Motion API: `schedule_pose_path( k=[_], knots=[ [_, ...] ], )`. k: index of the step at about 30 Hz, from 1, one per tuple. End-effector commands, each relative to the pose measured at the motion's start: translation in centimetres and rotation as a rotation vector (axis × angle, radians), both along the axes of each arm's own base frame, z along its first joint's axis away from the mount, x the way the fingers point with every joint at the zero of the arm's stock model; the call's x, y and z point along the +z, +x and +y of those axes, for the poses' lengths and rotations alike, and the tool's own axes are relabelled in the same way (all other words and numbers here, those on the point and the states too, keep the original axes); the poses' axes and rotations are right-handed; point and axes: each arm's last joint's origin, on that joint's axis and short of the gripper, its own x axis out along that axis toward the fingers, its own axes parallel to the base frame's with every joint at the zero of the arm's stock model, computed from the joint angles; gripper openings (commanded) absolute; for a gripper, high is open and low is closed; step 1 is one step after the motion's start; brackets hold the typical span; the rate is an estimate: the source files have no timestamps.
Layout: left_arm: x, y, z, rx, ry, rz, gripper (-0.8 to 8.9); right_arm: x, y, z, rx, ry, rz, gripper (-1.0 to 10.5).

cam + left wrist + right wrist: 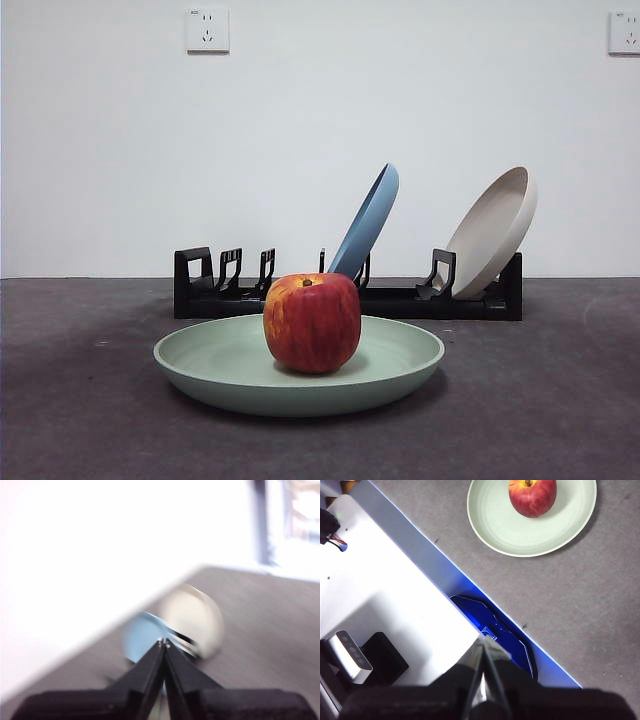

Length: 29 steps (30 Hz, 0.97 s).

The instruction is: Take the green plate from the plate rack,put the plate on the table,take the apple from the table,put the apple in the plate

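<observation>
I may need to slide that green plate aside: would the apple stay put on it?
Probably not, if pushed sharply: the apple is round, sits loose and upright on the green plate, and could roll. The plate's raised rim would likely catch it. Both grippers are shut and away.

The front view is evenly lit and sharp, with a soft shadow under the green plate (pixel 299 368) on the table (pixel 80 420). The left wrist view is motion-blurred and overexposed to white. The right wrist view is sharp, with blue glare along the white robot body's edge.

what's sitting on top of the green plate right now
Only the apple stands upright on the green plate, about at its centre. The plate surface directly beneath the apple is covered.
</observation>
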Motion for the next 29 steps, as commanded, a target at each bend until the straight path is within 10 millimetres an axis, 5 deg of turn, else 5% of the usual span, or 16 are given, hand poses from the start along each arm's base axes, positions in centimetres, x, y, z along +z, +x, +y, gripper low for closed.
schedule_pose_path(
  k=[1,10,18,29],
  knots=[
    [-1.1,-0.2,2.1,0.137,-0.051,-0.155,-0.03,-0.1,0.0,0.0,-0.007,0.001,0.004,-0.1],
    [-9.3,-1.4,5.5,0.464,-0.063,-0.326,-0.03,-0.1,0.0,0.0,-0.007,0.001,0.005,-0.1],
    [-16.9,-0.8,6.7,0.618,-0.061,-0.240,-0.03,-0.1,-0.1,-0.1,-0.007,0.004,0.002,-0.1],
    [-23.9,0.5,7.2,0.671,-0.060,-0.077,-0.03,0.0,-0.1,-0.1,-0.007,0.004,0.001,-0.1]
  ],
)
